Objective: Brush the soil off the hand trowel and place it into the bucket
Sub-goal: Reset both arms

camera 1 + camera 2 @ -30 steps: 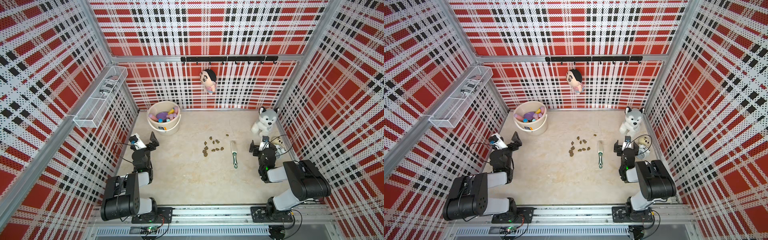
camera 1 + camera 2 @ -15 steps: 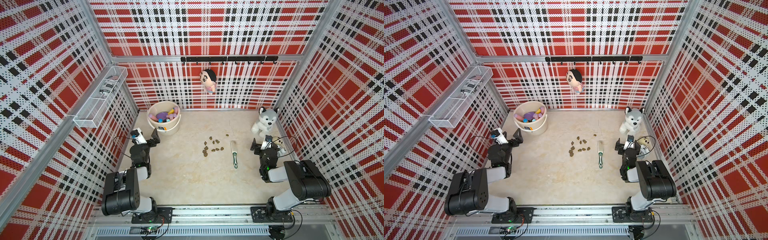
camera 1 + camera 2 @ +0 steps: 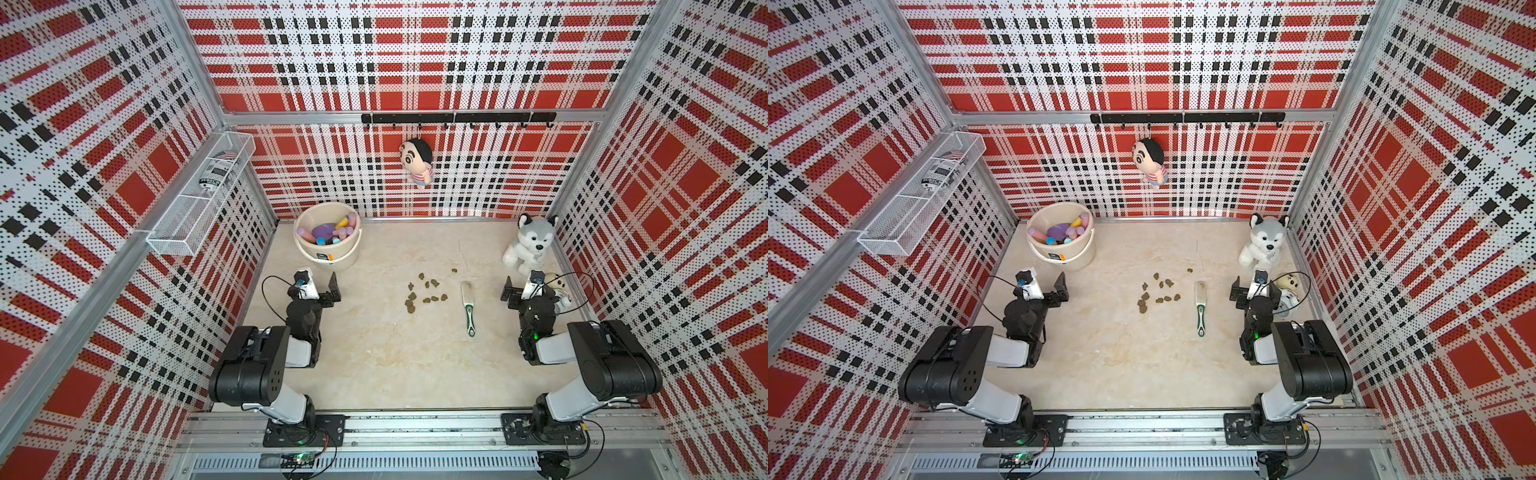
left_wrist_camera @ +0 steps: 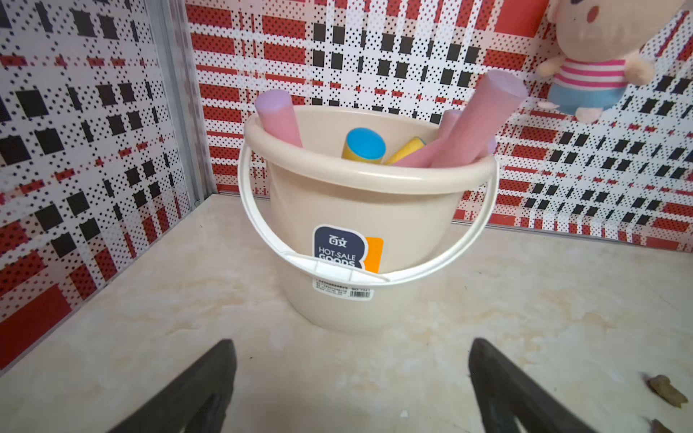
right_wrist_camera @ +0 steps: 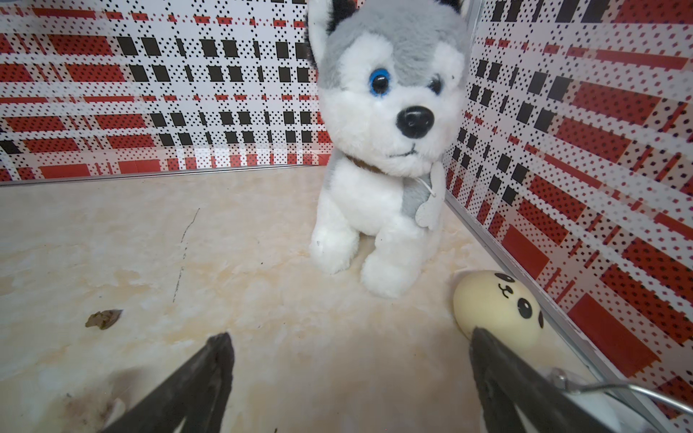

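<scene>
The bucket (image 3: 345,257) (image 3: 1077,255) (image 4: 337,210) stands at the back left, its handle folded down over the label. Several pink and yellow foam sticks and a purple piece stick out of it. The soil (image 3: 424,291) (image 3: 1158,291) lies as small lumps mid-table, with single lumps (image 4: 665,388) (image 5: 103,318) in the wrist views. My left gripper (image 3: 318,286) (image 3: 1044,286) (image 4: 351,345) is open and empty, just in front of the bucket. My right gripper (image 3: 528,291) (image 3: 1255,291) (image 5: 350,335) is open and empty at the right.
The green-and-white hand trowel lies right of the soil. A plush husky (image 3: 530,245) (image 5: 382,150) sits in the back right corner, with a cream egg toy (image 5: 495,307) beside my right gripper. A doll (image 3: 417,162) hangs on the back wall.
My left gripper has shifted a little to the right near the bucket and stays open. The right gripper has barely moved.
</scene>
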`<state>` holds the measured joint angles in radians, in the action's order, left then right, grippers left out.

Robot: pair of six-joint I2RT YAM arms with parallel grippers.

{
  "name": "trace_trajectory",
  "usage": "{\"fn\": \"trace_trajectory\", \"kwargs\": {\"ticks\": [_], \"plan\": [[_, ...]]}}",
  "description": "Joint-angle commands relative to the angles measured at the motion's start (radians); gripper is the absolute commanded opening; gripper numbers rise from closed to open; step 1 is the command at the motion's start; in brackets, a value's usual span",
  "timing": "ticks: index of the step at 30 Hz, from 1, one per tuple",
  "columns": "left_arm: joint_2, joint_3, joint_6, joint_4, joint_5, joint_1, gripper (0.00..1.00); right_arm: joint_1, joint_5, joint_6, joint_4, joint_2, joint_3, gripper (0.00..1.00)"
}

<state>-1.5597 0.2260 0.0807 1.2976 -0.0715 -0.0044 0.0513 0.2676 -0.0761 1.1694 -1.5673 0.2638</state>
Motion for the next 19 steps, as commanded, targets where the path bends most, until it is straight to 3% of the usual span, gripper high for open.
{"fn": "trace_trajectory", "kwargs": {"ticks": [1,19], "plan": [[-0.005,-0.016,-0.025,0.078,-0.103,0.011,0.98,0.007,-0.003,-0.005,0.013,-0.005,0.014,1.00],[-0.017,-0.020,-0.025,0.112,-0.103,0.009,0.98,0.007,0.000,-0.007,0.014,-0.003,0.012,1.00]]}}
